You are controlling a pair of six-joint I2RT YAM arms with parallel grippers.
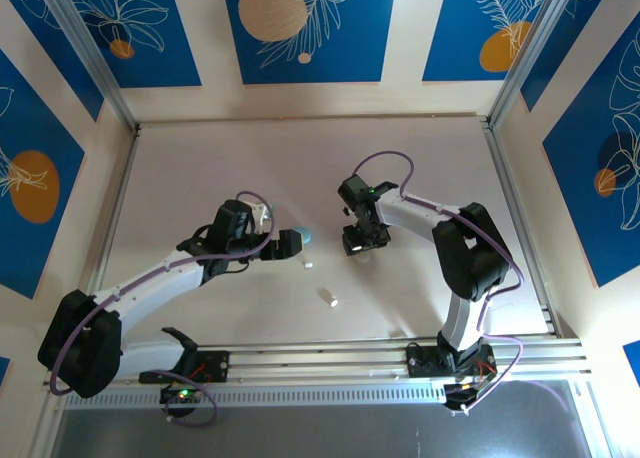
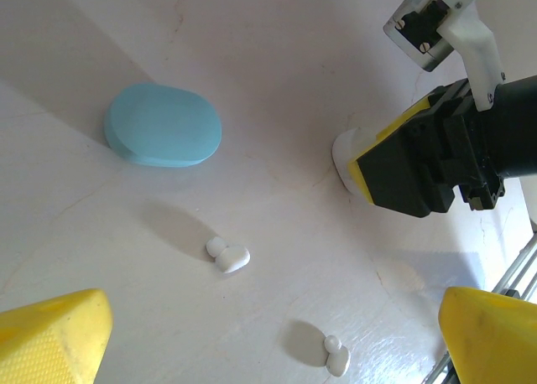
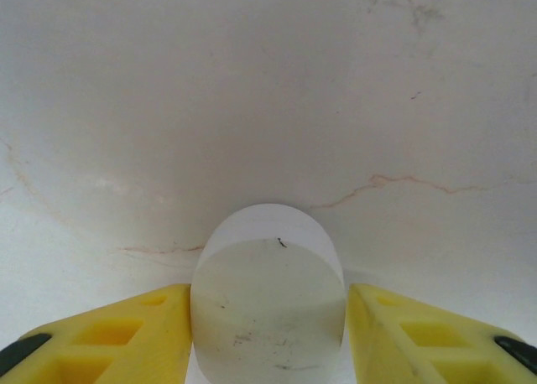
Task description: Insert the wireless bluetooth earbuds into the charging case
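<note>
Two white earbuds [image 2: 228,256] [image 2: 336,356] lie loose on the table, below and between the wide-apart yellow fingers of my open left gripper [image 2: 273,334]. From above, these earbuds [image 1: 309,265] [image 1: 329,299] sit just in front of the left gripper [image 1: 298,244]. A light blue charging case [image 2: 164,124] lies shut beyond them. A white charging case [image 3: 267,300] stands between the fingers of my right gripper [image 3: 267,338]. The left finger [image 3: 126,334] touches it. A thin gap remains at the right finger [image 3: 419,334].
The right gripper [image 1: 362,244] hangs over the middle of the pale tabletop [image 1: 200,178], close to the left one. A metal rail [image 1: 400,353] runs along the near edge. Patterned walls enclose the other sides.
</note>
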